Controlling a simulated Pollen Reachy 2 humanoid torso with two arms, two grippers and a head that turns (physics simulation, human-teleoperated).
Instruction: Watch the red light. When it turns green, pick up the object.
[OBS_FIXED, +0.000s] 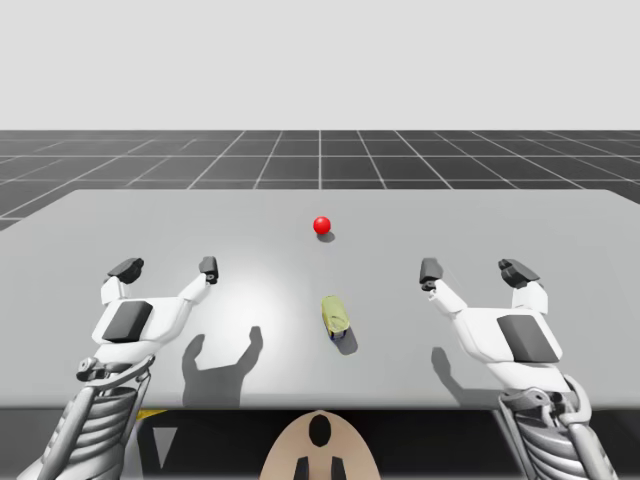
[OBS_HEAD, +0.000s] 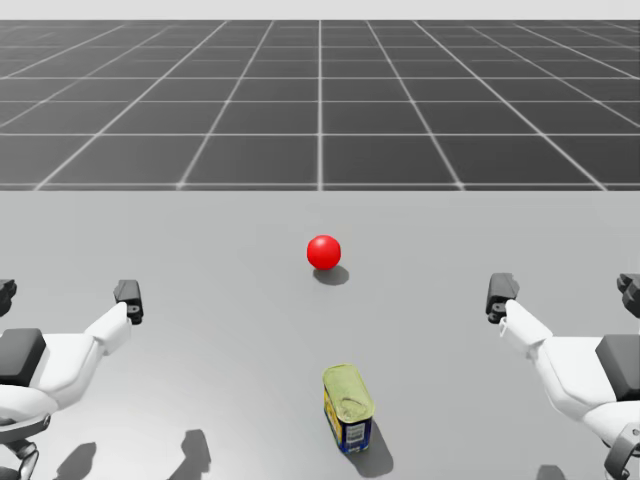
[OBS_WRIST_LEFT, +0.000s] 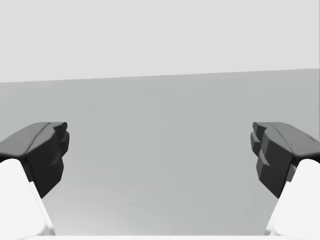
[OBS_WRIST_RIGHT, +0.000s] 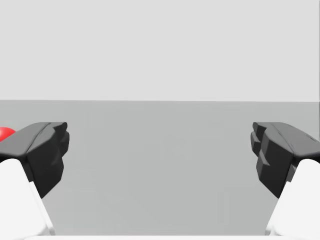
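Both left gripper (OBS_FIXED: 167, 267) and right gripper (OBS_FIXED: 474, 269) gape open; the yellow-topped oblong tin can (OBS_FIXED: 337, 316) sits eight o'clock from the nearer right gripper.

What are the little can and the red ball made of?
The can looks like metal: a dull yellowish lid with a raised rim, and a printed yellow and blue wrap round its side. The red ball is smooth with a soft sheen, maybe plastic or glass; I cannot tell which.
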